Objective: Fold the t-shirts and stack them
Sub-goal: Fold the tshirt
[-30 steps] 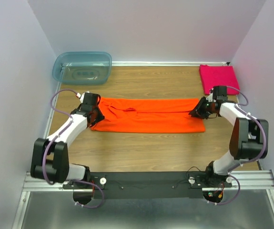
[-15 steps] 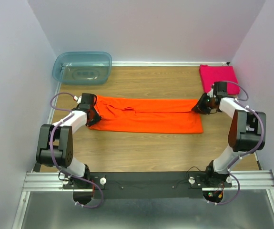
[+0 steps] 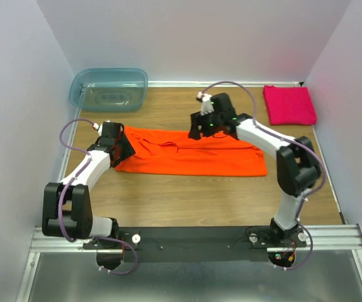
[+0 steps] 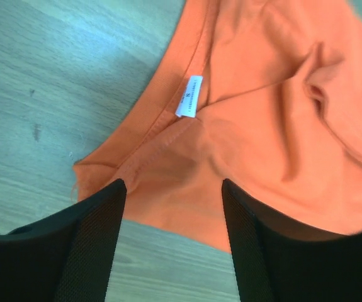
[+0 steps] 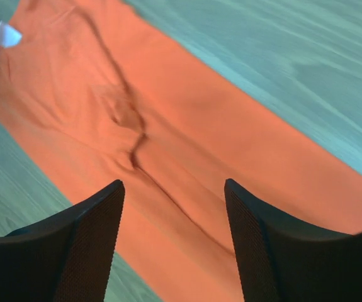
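Top external view: a bright orange cloth t-shirt is seen laid on the wooden desk as a long band, folded lengthwise and running left to right between the two arms. A magenta-pink cloth t-shirt, folded to a neat square, is found at the far right corner, well apart from the orange one, and a translucent blue-green plastic tub is set at the far left corner. The step in hand is judged to be the crosswise fold of the orange band, with stacking not yet done. For the next move, one end of the band would need to be pinched through all its layers and carried over toward the other end, edges kept aligned so that a square like the pink one is made. The left hand is placed at the collar end of the band; in the left wrist view its fingers are seen spread apart over the cloth near a small white label, with nothing clamped between them, and whether the cloth is touched cannot be told. The right hand is held over the far edge of the band near its middle; in the right wrist view its jaws are likewise spread wide, and nothing is gripped.
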Tool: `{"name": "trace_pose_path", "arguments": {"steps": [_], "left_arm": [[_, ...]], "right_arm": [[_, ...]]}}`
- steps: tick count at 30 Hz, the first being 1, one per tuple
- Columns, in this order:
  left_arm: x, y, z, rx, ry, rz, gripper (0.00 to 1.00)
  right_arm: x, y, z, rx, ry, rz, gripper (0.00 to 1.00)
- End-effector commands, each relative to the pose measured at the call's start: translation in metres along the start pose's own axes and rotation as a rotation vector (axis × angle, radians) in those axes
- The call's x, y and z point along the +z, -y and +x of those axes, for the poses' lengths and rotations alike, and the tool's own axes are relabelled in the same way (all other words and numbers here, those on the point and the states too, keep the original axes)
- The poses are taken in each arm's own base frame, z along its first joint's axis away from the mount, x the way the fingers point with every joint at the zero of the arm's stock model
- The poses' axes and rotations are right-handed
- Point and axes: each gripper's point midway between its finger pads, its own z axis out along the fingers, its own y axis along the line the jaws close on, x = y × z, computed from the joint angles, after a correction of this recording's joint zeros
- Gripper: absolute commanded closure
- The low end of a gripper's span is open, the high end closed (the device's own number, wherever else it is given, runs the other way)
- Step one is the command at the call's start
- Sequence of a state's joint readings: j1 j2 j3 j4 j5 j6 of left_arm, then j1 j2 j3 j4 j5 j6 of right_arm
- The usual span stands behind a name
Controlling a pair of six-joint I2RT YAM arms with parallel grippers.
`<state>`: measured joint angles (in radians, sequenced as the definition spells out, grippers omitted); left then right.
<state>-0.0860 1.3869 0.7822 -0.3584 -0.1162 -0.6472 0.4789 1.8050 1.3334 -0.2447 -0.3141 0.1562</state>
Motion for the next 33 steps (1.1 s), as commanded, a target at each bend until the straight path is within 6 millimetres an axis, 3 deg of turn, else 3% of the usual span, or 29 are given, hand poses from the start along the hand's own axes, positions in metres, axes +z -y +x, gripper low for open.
{"name": "trace_pose_path", "arguments": {"steps": [1,3,4,7,9,16,20,25,27,30,31,32,33], "left_arm": [[-0.018,0.0,-0.012,0.018,0.058,0.016,0.24],[-0.026,0.002,-0.019,0.015,0.087,0.035,0.13],[-0.028,0.005,-0.021,0.018,0.096,0.047,0.12],[-0.035,0.01,-0.025,0.013,0.114,0.078,0.09],[-0.038,0.012,-0.026,0.009,0.118,0.091,0.09],[-0.04,0.009,-0.021,0.004,0.119,0.093,0.11],[-0.038,0.009,-0.018,0.006,0.107,0.094,0.11],[-0.037,0.011,-0.018,0.009,0.103,0.098,0.12],[-0.036,0.012,-0.019,0.009,0.103,0.101,0.12],[-0.035,0.014,-0.021,0.012,0.102,0.105,0.15],[-0.034,0.015,-0.02,0.014,0.098,0.105,0.16],[-0.033,0.016,-0.02,0.013,0.092,0.107,0.18],[-0.033,0.018,-0.022,0.014,0.097,0.115,0.23]], "right_arm": [[0.052,-0.031,0.012,-0.185,-0.048,-0.061,0.25],[0.069,-0.049,0.016,-0.232,-0.052,-0.072,0.17],[0.085,-0.05,0.019,-0.251,-0.065,-0.066,0.15],[0.104,-0.058,0.017,-0.32,-0.055,-0.036,0.14],[0.12,-0.052,0.025,-0.32,-0.072,0.003,0.14],[0.138,-0.026,0.017,-0.325,-0.047,0.145,0.14],[0.14,-0.004,0.011,-0.307,-0.023,0.273,0.15],[0.134,0.028,-0.005,-0.151,0.039,0.402,0.15],[0.128,0.052,-0.011,-0.066,0.063,0.467,0.16],[0.113,0.069,-0.018,0.008,0.083,0.48,0.16],[0.108,0.071,-0.012,0.016,0.068,0.473,0.17],[0.092,0.064,-0.026,0.016,0.099,0.454,0.17],[0.086,0.059,-0.027,0.005,0.097,0.434,0.17]]}}
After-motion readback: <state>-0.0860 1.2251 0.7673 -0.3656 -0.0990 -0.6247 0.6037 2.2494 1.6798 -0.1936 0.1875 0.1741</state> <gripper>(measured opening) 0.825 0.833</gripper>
